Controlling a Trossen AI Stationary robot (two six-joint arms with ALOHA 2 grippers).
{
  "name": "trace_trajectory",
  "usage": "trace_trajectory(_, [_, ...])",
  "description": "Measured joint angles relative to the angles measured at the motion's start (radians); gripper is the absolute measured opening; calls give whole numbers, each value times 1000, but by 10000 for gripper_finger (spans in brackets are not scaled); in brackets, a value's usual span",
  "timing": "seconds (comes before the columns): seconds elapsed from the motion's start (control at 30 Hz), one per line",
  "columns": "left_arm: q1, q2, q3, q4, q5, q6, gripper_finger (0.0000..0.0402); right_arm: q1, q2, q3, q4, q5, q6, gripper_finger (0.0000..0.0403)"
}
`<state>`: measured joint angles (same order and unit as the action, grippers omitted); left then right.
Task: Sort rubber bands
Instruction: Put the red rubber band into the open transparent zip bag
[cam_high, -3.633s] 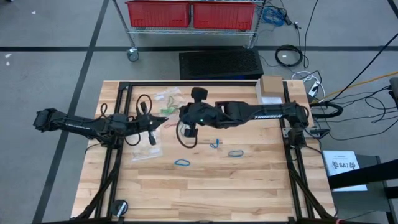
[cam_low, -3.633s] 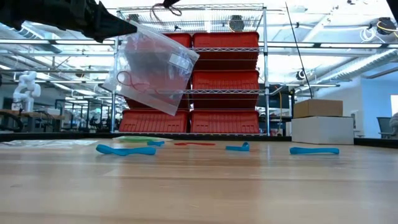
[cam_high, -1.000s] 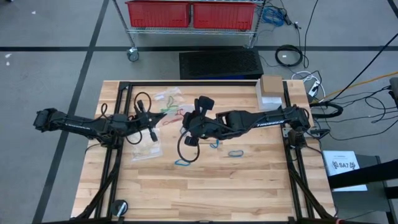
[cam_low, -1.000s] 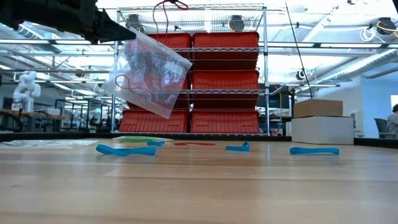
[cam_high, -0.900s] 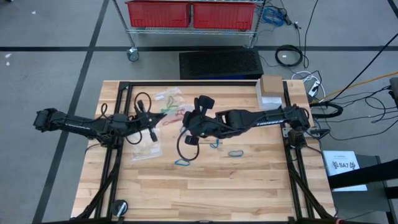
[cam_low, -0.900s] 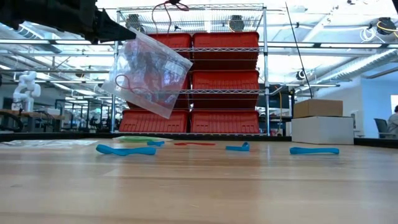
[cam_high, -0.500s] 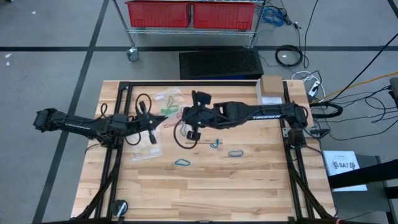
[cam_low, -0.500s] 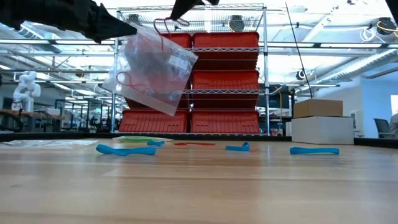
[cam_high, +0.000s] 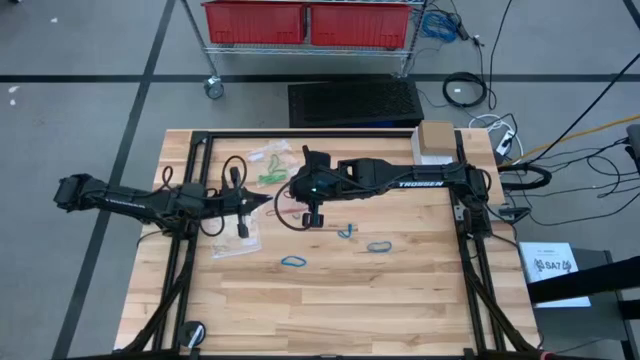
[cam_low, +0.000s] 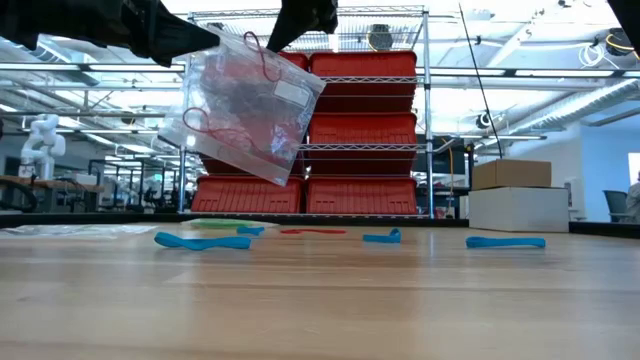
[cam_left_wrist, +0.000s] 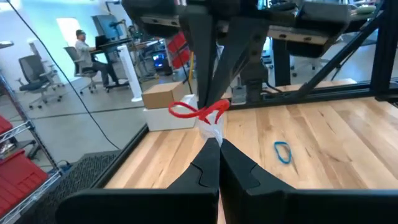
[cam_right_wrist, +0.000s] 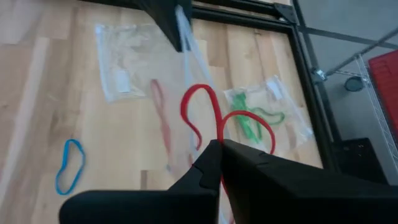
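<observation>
Looking at the wooden worktop (cam_high: 400, 300) first, you see both dark arms reach in over its far half. Your left arm comes in from the left edge; its left gripper (cam_high: 262, 201) has fingers (cam_left_wrist: 205, 168) pressed together, clamped on the top edge of a clear plastic bag (cam_low: 245, 105) that hangs tilted above the worktop with red loops inside. Your right arm stretches from the right side; its right gripper (cam_high: 297, 192) has fingers (cam_right_wrist: 214, 163) together, pinching a red rubber band (cam_right_wrist: 208, 118) right at the bag's mouth, touching the bag's top edge. Another clear bag (cam_high: 235, 240) lies flat near the left frame rail, and a bag with green bands (cam_high: 268, 160) lies toward the far edge. Loose on the wood you have four blue rubber bands: one (cam_high: 292, 262) nearest the front, one (cam_high: 378, 246) right of it, one (cam_high: 346, 231) close under the right arm, and a small one behind the first. A cardboard box (cam_high: 436, 143) sits at the far right corner.
</observation>
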<state>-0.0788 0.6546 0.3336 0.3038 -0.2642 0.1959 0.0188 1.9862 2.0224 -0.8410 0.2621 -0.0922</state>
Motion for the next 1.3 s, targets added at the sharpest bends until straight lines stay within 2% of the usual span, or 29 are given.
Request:
trace_trajectory(0.57, [0,79,20,24,24,-5,0,-9,74,0,24,-95,-29,3])
trace_trajectory(0.67, [0,88,24,20,24,-5,0,-9,74,0,26,-93,-33,24])
trace_trajectory(1.03, [0,89,24,22,15,-5,0,26,11,0,31,-105,-25,143])
trace_trajectory(1.3, [0,89,23,-3,-54,-5,0,48,-68,0,35,-51,-25,171])
